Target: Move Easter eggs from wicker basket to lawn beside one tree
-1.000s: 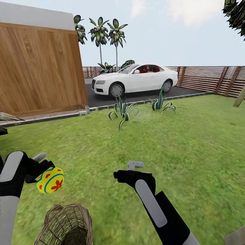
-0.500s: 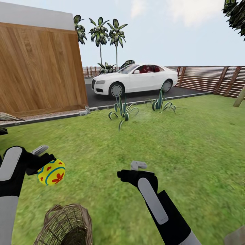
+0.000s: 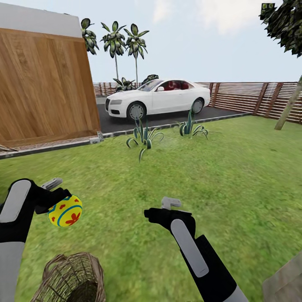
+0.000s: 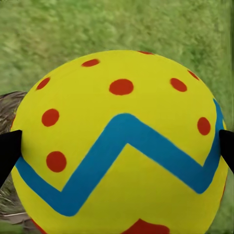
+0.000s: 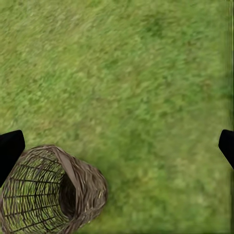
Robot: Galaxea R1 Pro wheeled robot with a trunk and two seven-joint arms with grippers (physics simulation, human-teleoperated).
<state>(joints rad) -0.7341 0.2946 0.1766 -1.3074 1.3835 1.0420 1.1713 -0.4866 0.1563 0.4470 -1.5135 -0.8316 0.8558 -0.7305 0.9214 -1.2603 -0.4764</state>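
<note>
head view has swung a little to the right, so the fence [image 3: 251, 98] and a leaning trunk [image 3: 287, 110] at the far edge of the lawn [image 3: 218, 167] show more, which looks like the robot turning to find a tree. left claw [image 3: 63, 201] stays clamped on one easter egg [image 3: 65, 211], carried above and just beyond the wicker basket [image 3: 71, 279]. right claw [image 3: 161, 207] hangs spread wide and empty over grass.
</note>
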